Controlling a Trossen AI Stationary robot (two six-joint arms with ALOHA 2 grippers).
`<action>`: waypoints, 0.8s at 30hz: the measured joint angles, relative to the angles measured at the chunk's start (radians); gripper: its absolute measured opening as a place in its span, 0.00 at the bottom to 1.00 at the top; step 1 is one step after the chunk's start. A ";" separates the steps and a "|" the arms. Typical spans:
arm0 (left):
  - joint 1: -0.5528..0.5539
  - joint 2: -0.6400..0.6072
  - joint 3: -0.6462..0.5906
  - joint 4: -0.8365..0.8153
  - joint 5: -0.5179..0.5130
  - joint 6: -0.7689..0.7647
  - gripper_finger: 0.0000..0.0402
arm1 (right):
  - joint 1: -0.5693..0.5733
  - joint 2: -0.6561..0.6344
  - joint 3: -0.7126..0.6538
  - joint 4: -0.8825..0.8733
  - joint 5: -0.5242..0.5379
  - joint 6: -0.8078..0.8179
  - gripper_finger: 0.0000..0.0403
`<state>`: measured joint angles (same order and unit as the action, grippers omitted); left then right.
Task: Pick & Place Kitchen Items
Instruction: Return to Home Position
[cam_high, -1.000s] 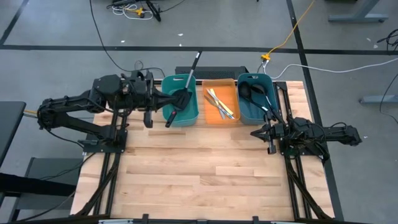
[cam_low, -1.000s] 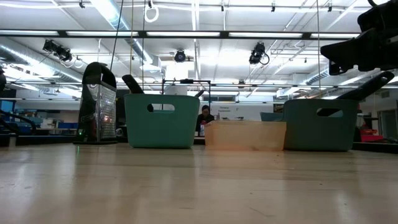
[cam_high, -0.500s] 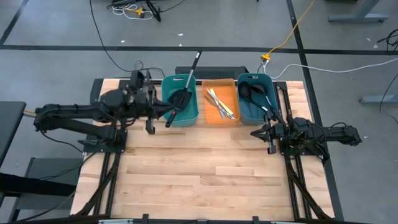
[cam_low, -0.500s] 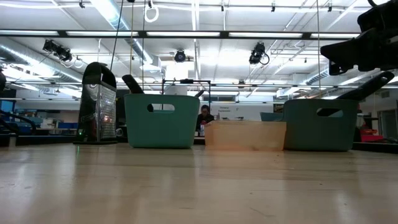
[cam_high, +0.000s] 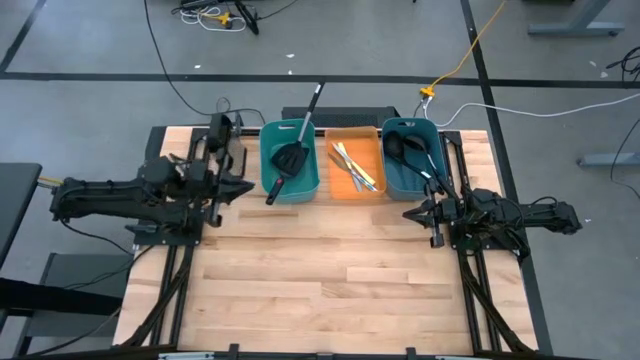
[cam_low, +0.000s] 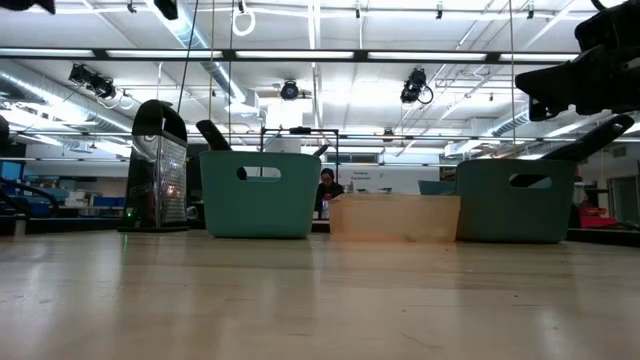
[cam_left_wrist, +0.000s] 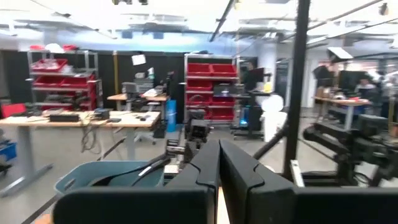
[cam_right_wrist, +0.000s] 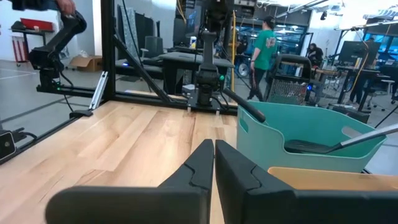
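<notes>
Kitchen items: black spatula (cam_high: 290, 160) lies in the teal bin (cam_high: 265, 165), its handle leaning out past the far rim; black ladles (cam_high: 405, 145) lie in the blue bin (cam_high: 386, 170); thin sticks (cam_high: 352, 165) lie in the orange bin (cam_high: 340, 188) between those two; a box grater stands on the table left of the teal bin
Left gripper (cam_left_wrist: 219, 149): fingers pressed together on nothing; it hovers above the table (cam_high: 320, 280) near the left rear corner, just beside the teal bin and apart from it
Right gripper (cam_right_wrist: 213, 146): fingers pressed together, empty; it hangs near the blue bin's front corner, its arm folded along the right edge
Step in hand: by my reading, the return to the rest pose; sorting looks finished, with only the grater outside the bins
Next move: calls for the left arm to fold back toward its base without any grasp; the path should stay away from the teal bin's wall and the protruding spatula handle; the right arm looks parked and need only wait
</notes>
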<state>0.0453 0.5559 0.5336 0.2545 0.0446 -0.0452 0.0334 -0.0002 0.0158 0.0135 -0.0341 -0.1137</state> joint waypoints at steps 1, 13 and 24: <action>0.000 -0.028 -0.021 -0.001 0.014 0.000 0.03 | 0.000 0.000 0.000 0.000 0.000 0.000 0.06; -0.031 -0.288 -0.239 0.072 0.047 0.027 0.03 | 0.000 0.000 0.000 0.000 0.000 0.000 0.06; -0.041 -0.397 -0.445 0.294 0.029 0.022 0.03 | 0.000 0.000 0.000 0.000 0.000 0.000 0.06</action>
<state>0.0044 0.1593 0.0882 0.5484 0.0732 -0.0230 0.0334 -0.0002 0.0158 0.0138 -0.0341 -0.1136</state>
